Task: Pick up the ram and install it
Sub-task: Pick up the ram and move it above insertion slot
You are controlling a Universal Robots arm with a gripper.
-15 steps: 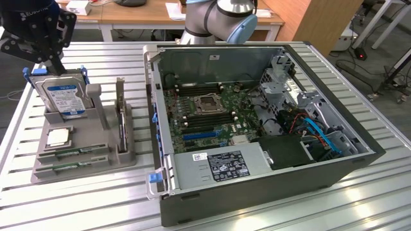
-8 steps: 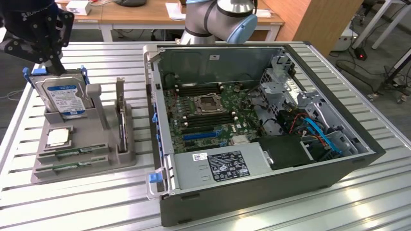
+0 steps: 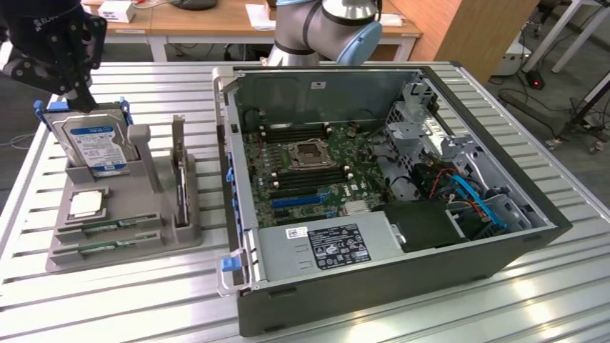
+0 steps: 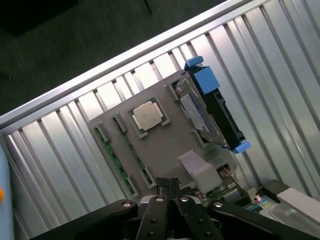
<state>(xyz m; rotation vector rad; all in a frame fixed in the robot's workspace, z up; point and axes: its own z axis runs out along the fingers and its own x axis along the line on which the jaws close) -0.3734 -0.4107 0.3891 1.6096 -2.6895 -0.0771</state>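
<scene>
Black gripper (image 4: 169, 184), pinched together and empty, hangs above the grey holder (image 4: 167, 145). The ram (image 3: 105, 228) sits upright in an edge slot, beside a processor chip (image 3: 86, 204); a hard drive (image 3: 96, 143) stands upright at the holder's other end.

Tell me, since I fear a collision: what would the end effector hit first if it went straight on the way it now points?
Probably the bare grey holder, beside the ram rather than on it. The shut end effector points there in the wrist view, though depth is unclear.
</scene>
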